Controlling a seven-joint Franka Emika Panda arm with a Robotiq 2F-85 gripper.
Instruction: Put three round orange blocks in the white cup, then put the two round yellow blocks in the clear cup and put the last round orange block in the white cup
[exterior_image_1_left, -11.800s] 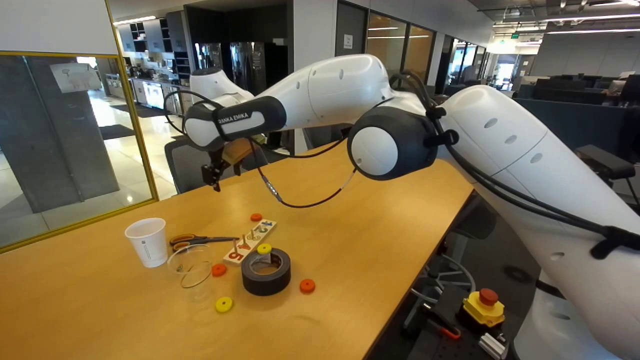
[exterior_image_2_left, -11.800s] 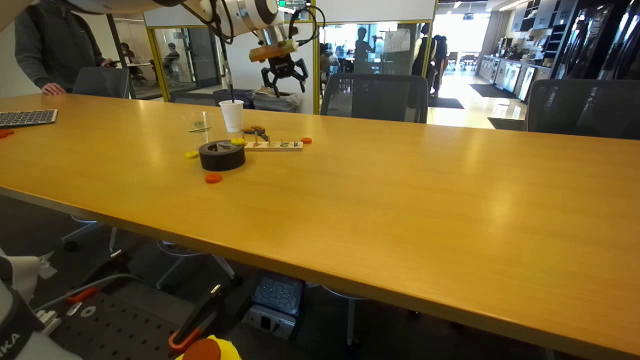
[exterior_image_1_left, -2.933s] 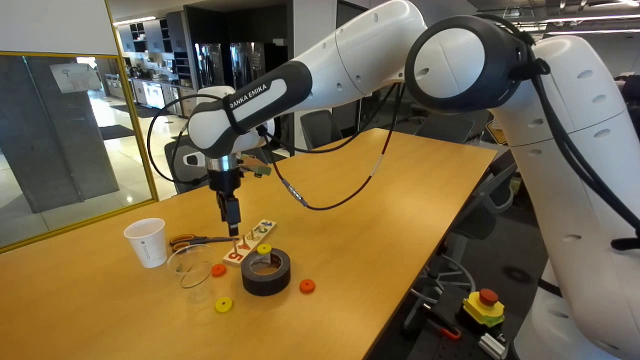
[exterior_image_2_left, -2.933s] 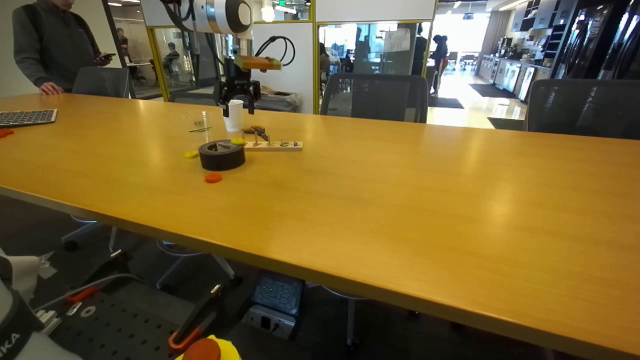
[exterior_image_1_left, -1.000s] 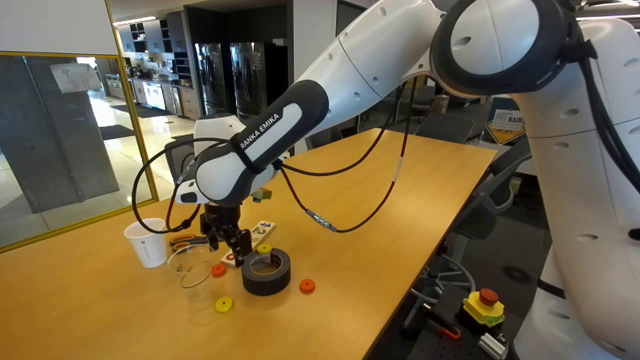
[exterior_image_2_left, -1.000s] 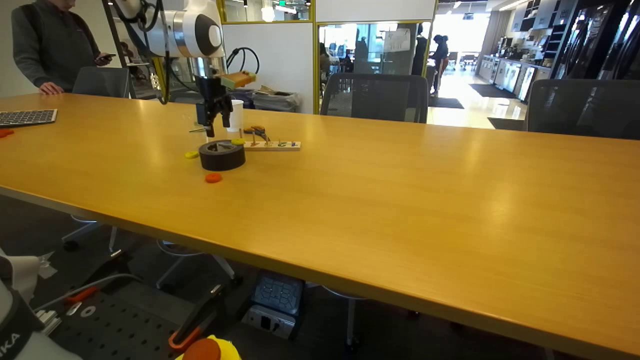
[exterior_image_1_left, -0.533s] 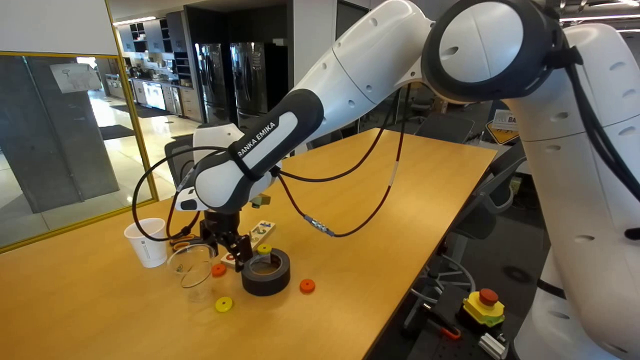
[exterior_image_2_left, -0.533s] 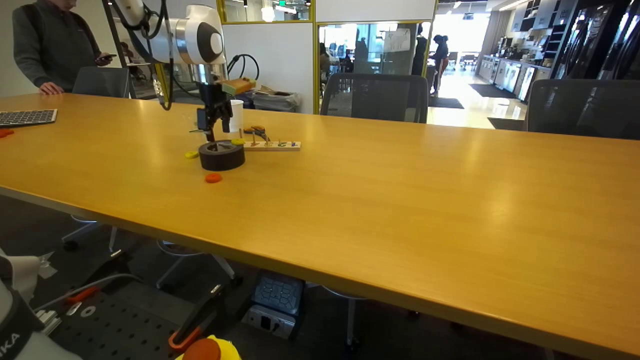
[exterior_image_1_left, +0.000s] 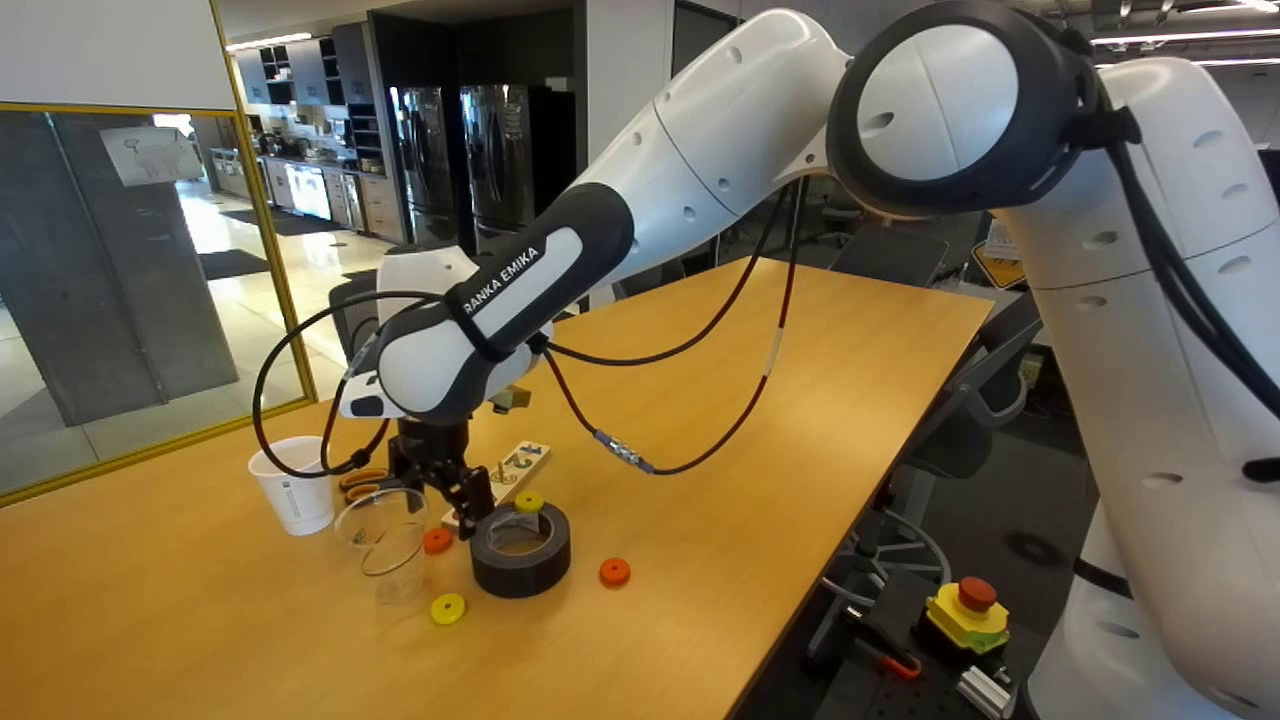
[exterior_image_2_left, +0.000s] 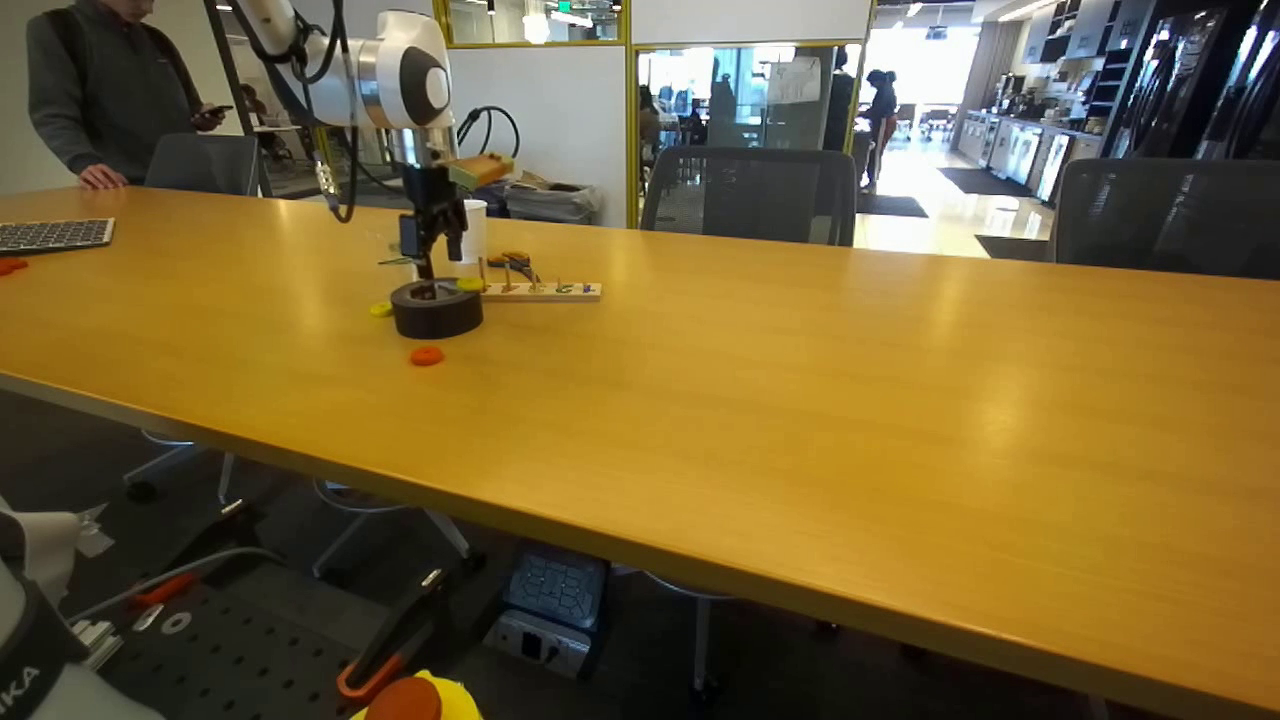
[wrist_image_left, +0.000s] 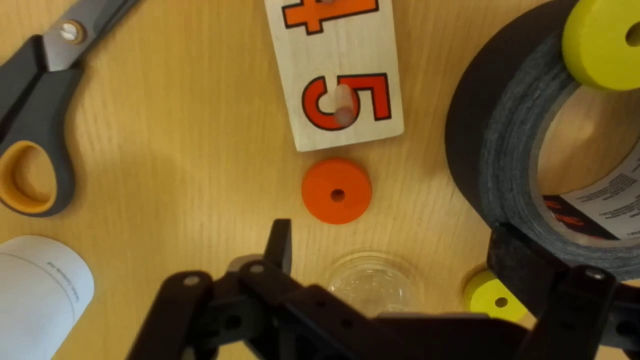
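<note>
While the empty gripper (wrist_image_left: 391, 241) stands spread wide, guide it toward ten-thirty in the wrist view, centring the orange block (wrist_image_left: 334, 181) without pushing the tape roll (wrist_image_left: 505, 145).

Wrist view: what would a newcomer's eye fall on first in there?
Most likely the bright orange block near the middle of the view, just below the end of the numbered wooden board. Then the bulky black tape roll at the right, with a yellow block sitting on its top rim. Along the bottom, the dark gripper looms large, its jaws standing wide apart.
</note>
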